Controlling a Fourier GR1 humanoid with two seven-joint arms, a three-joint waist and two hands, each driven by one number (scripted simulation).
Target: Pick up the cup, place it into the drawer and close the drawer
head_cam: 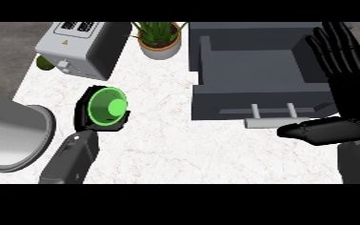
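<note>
The left robot hand (95,117) curls round the green cup (108,107) over the bench (175,143). The right robot hand (337,76) rests with fingers straight beside the open drawer (256,93).

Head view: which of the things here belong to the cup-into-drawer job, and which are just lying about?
Part of the job:
- green cup, held in the left hand
- open drawer
- right hand, open beside the drawer

Just lying about:
- toaster
- potted plant
- rounded grey metal object at the left edge
</note>
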